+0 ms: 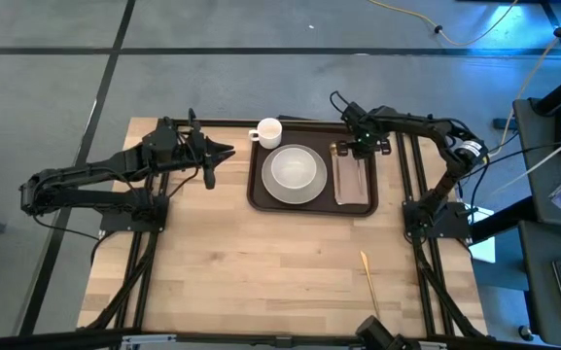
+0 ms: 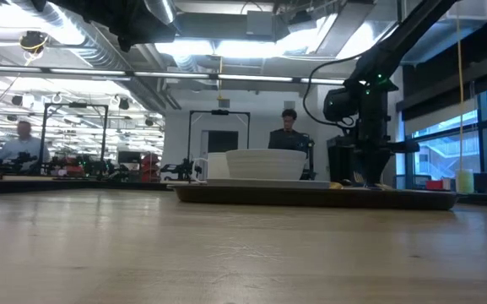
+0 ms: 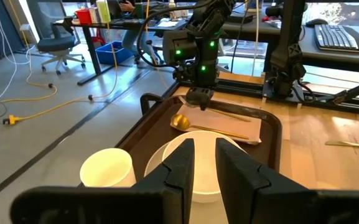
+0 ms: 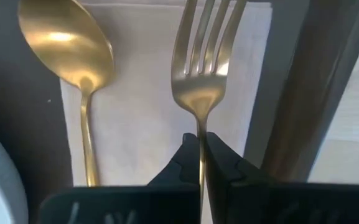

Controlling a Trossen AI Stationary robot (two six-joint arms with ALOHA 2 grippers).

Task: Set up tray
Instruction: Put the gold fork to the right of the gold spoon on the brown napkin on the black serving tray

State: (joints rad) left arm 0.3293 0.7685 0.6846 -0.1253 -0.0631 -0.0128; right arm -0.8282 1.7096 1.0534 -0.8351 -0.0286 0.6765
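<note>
High view shows the tray [image 1: 312,205] lying against the bench's [image 1: 261,272] far edge near its middle, carrying a white plate [image 1: 294,175] with a bowl, a napkin [image 1: 353,182] along its right side, and a white cup [image 1: 268,131] at its far left corner. My right end effector [image 4: 199,163] hangs over the napkin's far end, its fingers pressed together on the handle of a gold fork [image 4: 203,68] that lies just beside a gold spoon [image 4: 67,43] on the napkin. My left end effector [image 1: 224,153] hovers off the tray's left rim with its fingers [image 3: 180,165] slightly apart and holding nothing, while a gold knife [image 1: 368,275] lies alone toward the bench's near right corner.
</note>
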